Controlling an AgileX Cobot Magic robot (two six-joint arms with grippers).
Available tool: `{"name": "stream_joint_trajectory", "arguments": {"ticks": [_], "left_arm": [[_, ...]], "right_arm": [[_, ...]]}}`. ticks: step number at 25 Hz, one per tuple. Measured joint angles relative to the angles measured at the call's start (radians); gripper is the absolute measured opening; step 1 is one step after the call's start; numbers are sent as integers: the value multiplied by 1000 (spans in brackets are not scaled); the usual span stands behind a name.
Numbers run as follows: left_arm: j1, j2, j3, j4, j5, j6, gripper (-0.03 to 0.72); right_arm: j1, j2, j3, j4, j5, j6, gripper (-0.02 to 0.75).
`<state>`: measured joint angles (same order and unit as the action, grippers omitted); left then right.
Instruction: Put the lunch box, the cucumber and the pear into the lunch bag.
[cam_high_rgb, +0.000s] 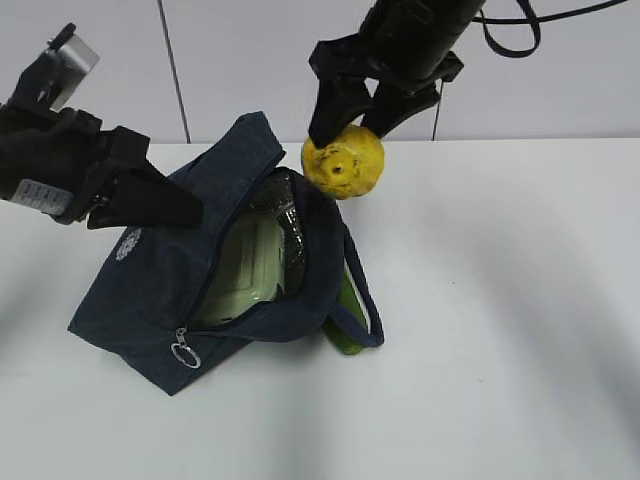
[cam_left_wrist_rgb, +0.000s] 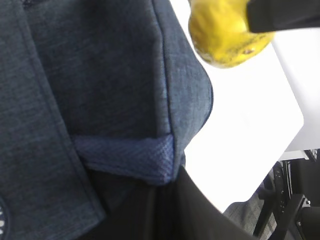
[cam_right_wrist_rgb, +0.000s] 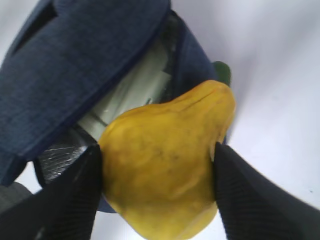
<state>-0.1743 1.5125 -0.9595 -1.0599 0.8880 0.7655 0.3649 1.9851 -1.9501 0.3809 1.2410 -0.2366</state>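
The right gripper (cam_high_rgb: 362, 118) pinches the pear (cam_high_rgb: 344, 164) in the air, just above the far rim of the lunch bag (cam_high_rgb: 160, 290) mouth toward the table's back edge. The left gripper (cam_high_rgb: 165, 205), pressed together, seems to pin the flap.

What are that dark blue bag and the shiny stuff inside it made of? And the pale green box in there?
The lunch bag looks like woven denim-like fabric: the left wrist view shows its weave. Its lining appears to be crinkled silver foil, glinting. The lunch box lid seems smooth matte plastic, judging by its even sheen.
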Motion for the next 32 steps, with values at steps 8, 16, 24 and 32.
{"name": "stream_joint_trajectory", "arguments": {"ticks": [8, 16, 24, 32], "left_arm": [[0, 0, 0, -9, 1, 0, 1], [0, 0, 0, -49, 17, 0, 1], [1, 0, 0, -53, 38, 0, 1], [1, 0, 0, -53, 38, 0, 1]], "right_arm": [[61, 34, 0, 48, 1, -44, 491], [71, 115, 0, 34, -11, -50, 490], [72, 159, 0, 88, -109, -85, 501], [72, 159, 0, 128, -92, -114, 568]]}}
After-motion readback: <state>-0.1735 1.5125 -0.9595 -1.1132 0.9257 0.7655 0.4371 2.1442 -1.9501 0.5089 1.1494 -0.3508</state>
